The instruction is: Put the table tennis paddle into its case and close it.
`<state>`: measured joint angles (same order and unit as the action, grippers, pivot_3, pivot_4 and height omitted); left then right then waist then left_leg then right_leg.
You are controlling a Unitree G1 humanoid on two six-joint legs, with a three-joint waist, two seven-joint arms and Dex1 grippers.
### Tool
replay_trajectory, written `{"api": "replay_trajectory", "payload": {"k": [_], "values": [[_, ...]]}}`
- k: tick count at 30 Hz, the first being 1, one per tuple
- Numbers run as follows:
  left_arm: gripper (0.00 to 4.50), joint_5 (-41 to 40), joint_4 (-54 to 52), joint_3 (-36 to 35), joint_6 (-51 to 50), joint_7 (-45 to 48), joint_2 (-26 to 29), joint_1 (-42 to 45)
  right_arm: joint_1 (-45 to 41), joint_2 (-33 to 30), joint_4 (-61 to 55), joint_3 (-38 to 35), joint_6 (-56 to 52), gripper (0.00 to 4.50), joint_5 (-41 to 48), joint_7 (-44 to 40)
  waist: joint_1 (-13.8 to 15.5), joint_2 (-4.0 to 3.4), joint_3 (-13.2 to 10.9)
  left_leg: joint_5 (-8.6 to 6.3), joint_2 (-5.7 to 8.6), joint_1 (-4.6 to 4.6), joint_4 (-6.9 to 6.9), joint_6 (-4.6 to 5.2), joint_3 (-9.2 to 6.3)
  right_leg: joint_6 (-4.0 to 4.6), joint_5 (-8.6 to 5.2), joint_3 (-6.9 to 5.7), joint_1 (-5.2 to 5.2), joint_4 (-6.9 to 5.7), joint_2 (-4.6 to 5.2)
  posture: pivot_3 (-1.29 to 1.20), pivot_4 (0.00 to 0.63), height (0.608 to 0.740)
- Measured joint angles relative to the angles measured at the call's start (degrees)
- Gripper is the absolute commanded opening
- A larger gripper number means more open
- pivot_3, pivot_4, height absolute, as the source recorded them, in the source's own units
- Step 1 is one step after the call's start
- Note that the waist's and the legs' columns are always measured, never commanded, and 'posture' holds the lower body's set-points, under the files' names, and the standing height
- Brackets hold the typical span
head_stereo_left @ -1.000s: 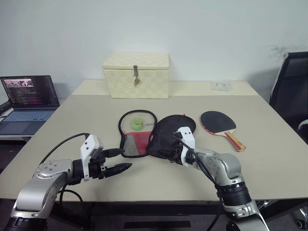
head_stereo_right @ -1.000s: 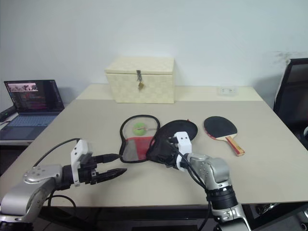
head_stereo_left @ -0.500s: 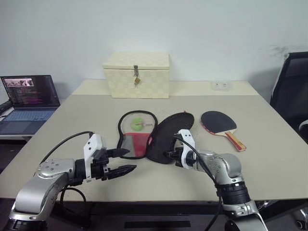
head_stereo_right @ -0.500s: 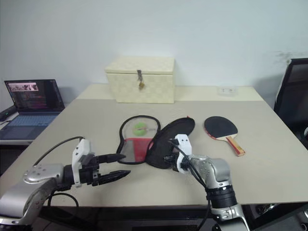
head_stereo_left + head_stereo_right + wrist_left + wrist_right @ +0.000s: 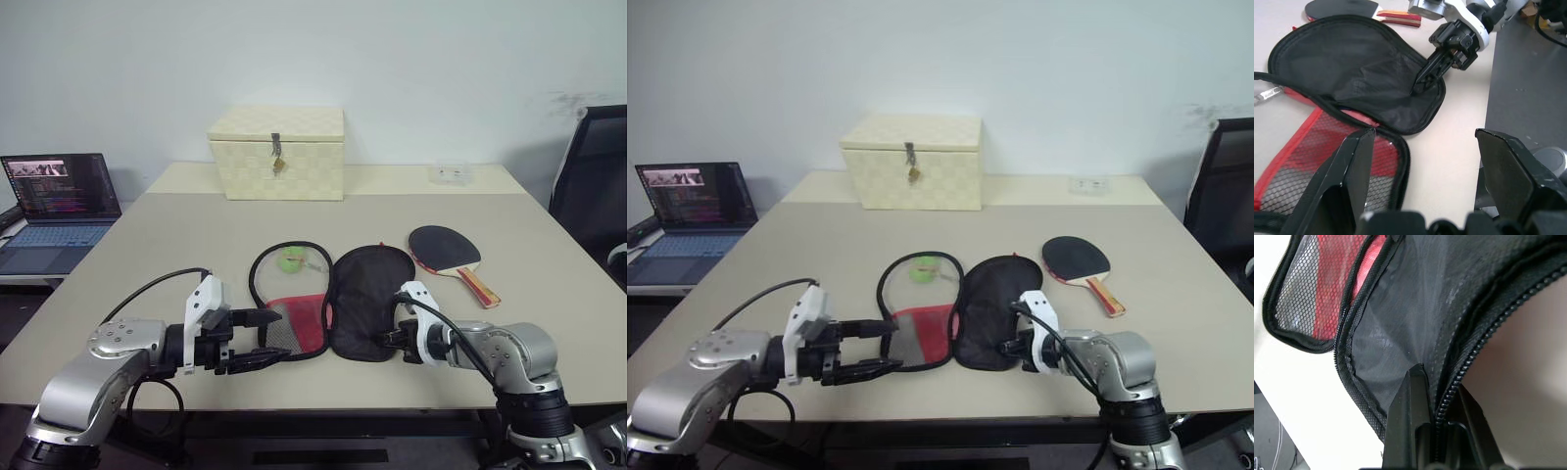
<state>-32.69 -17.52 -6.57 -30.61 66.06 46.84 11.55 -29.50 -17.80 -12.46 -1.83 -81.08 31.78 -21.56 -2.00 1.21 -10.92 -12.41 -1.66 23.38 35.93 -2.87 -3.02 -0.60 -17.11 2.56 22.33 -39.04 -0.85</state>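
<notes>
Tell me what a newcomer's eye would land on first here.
The case lies spread open near the table's front edge, its black half pinched at the rim by the shut right pincer. The left pincer gapes open at the red mesh half. The table tennis paddle waits to the case's right, untouched.

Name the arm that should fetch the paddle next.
Right, probably. The table tennis paddle lies on the robot's right, just beyond the right hand, though that hand must first release the case.
</notes>
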Motion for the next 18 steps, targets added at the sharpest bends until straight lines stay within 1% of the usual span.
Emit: {"api": "replay_trajectory", "payload": {"k": [5,11,13,14,18], "values": [[3.56,0.0,0.2,0.2,0.2,0.6,0.0,0.1,0.5,-4.1,0.0,0.0,0.1,0.06,0.4,-1.8,0.0,0.0,0.0,0.0,0.01,0.01,0.01,0.0,0.0,-0.01,0.0,0.0,0.0,0.01,0.0,0.0,0.15,0.74],[3.56,0.2,0.4,1.3,0.9,0.8,0.0,0.4,-0.3,-4.3,1.6,0.9,1.5,0.06,0.0,-2.1,0.0,0.0,0.0,0.0,0.0,0.01,0.02,0.0,0.0,0.0,0.0,0.0,0.0,0.0,-0.02,0.0,0.15,0.74],[3.56,0.2,0.4,1.3,1.0,0.8,0.0,0.4,-0.5,-4.3,1.7,0.9,1.6,0.48,-0.2,-2.0,0.0,0.0,0.0,0.0,0.0,0.01,0.01,0.0,0.0,-0.01,0.0,0.0,0.0,0.0,-0.02,0.0,0.15,0.74],[3.56,0.2,0.5,1.3,1.0,0.8,0.0,0.4,-0.5,-4.3,1.7,0.9,1.6,0.62,-0.2,-2.0,0.0,0.0,0.0,0.0,0.0,0.01,0.01,0.0,0.0,-0.01,0.0,0.0,0.0,0.0,-0.02,0.0,0.15,0.74],[3.56,0.3,0.6,1.8,1.1,0.6,0.0,0.4,-0.7,-4.6,1.5,0.8,1.8,1.85,0.0,-2.6,0.0,0.0,0.0,0.0,0.0,0.01,0.03,0.0,-0.01,-0.01,0.0,0.01,-0.01,0.0,-0.02,0.0,0.15,0.74]]}}
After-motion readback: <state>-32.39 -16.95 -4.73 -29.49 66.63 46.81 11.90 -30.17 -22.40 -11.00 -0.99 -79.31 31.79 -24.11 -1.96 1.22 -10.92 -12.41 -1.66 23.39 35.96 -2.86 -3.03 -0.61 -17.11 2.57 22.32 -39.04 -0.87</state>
